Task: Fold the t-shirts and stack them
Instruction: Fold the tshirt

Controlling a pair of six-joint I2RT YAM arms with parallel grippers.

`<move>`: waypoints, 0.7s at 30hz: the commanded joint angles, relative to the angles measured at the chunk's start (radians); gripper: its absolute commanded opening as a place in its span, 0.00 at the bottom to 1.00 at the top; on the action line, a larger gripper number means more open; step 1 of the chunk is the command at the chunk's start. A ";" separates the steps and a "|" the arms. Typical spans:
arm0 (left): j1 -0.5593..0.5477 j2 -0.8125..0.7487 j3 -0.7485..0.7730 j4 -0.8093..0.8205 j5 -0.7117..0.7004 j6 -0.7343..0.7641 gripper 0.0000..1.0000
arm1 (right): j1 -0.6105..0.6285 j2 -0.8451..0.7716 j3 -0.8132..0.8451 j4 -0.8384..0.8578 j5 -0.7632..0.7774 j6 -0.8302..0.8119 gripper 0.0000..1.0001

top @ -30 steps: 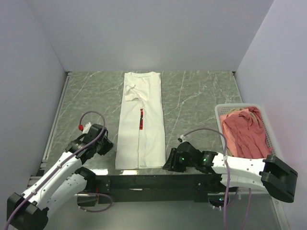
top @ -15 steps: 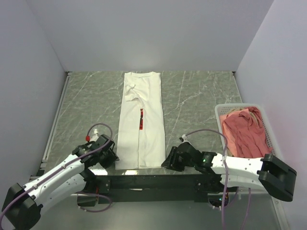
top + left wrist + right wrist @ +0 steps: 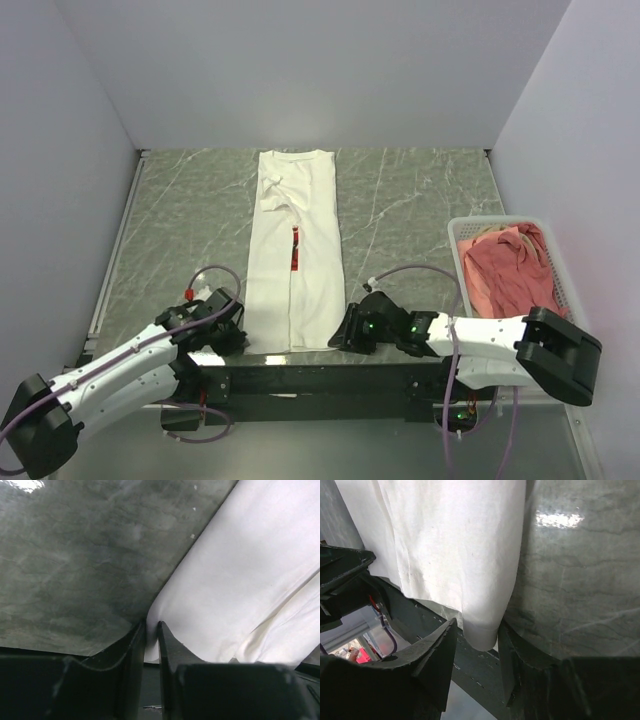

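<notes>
A white t-shirt point(image 3: 315, 230) with a red chest print point(image 3: 296, 250) lies folded into a long strip down the middle of the table, collar at the far end. My left gripper point(image 3: 238, 340) is at its near left corner. In the left wrist view the gripper point(image 3: 152, 625) is closing on the edge of the white cloth point(image 3: 240, 570). My right gripper point(image 3: 341, 338) is at the near right corner. In the right wrist view it point(image 3: 477, 630) is open, with the hem corner of the shirt point(image 3: 450, 540) hanging between its fingers. A salmon-pink t-shirt point(image 3: 512, 278) lies in the basket.
A white slatted basket point(image 3: 458, 238) stands at the right edge of the table, with a bit of cream cloth point(image 3: 488, 236) at its far end. The black rail point(image 3: 320, 378) of the arm bases runs along the near edge. Grey walls close in on three sides.
My left gripper has moved toward the near edge, to the shirt's near left corner. My right gripper has moved a little left, up to the near right corner.
</notes>
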 commanded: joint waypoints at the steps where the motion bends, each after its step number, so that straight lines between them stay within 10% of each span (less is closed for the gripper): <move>1: -0.027 -0.003 -0.016 0.005 0.017 -0.026 0.22 | 0.006 0.043 0.022 -0.069 0.009 -0.053 0.46; 5: -0.042 -0.014 -0.016 0.019 0.023 -0.023 0.10 | 0.006 0.087 0.055 -0.092 -0.004 -0.088 0.43; 12: -0.105 -0.020 0.025 0.048 0.032 -0.021 0.01 | 0.006 0.047 0.091 -0.196 0.021 -0.146 0.00; 21: -0.370 0.018 0.091 0.025 -0.042 -0.170 0.01 | 0.146 -0.032 0.131 -0.344 0.039 -0.151 0.00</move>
